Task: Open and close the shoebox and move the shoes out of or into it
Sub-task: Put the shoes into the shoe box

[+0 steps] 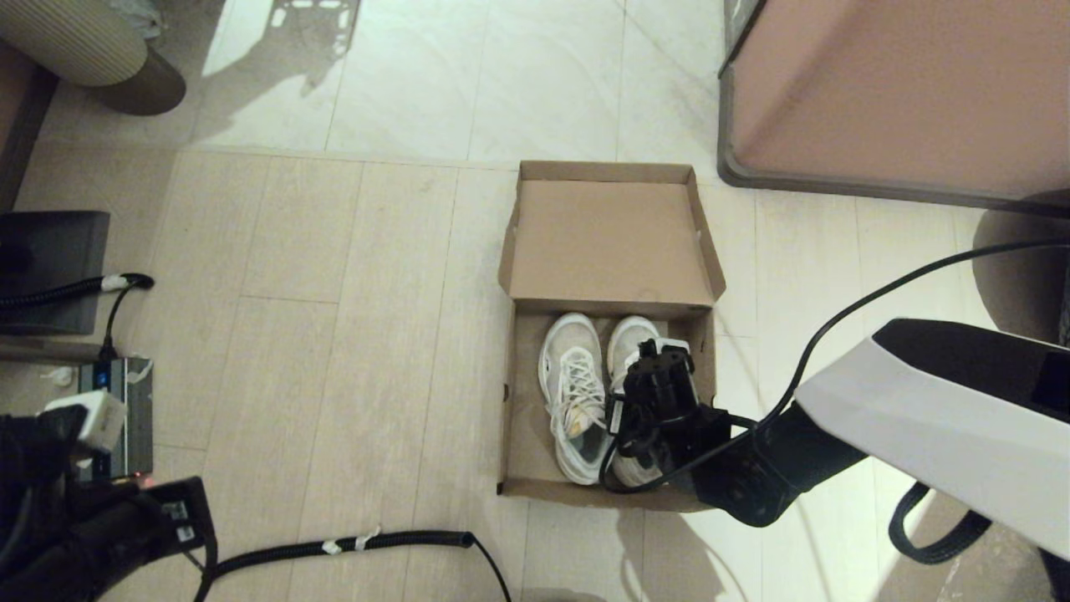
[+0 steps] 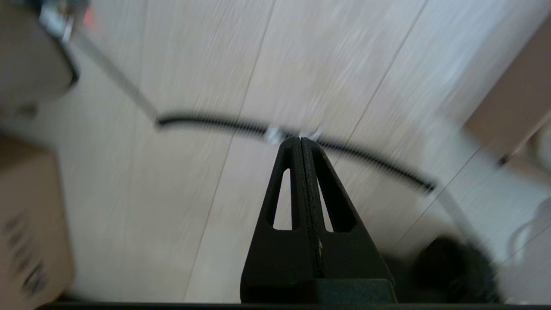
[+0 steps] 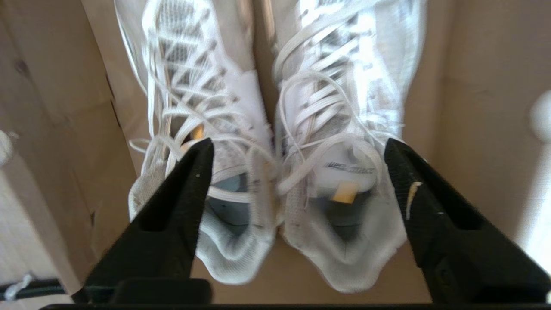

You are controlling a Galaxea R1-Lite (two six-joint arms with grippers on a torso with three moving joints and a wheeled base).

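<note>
Hovering spread over the shoes [image 3: 275,142], right gripper [image 3: 297,150] straddling both collars, pair lying side by side in the open box [image 1: 525,418], long axes running away toward the lid (left gripper [image 2: 301,144] pressed together, moving far off over floor)

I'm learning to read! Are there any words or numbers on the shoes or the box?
Nothing here can be read for sure.
Small dark print on the tongue tab of one of the shoes, between the open fingers of the right claw: too blurred.
Dark marks on a cardboard surface in the left wrist view: too blurred.
The shoebox shows no print.
</note>
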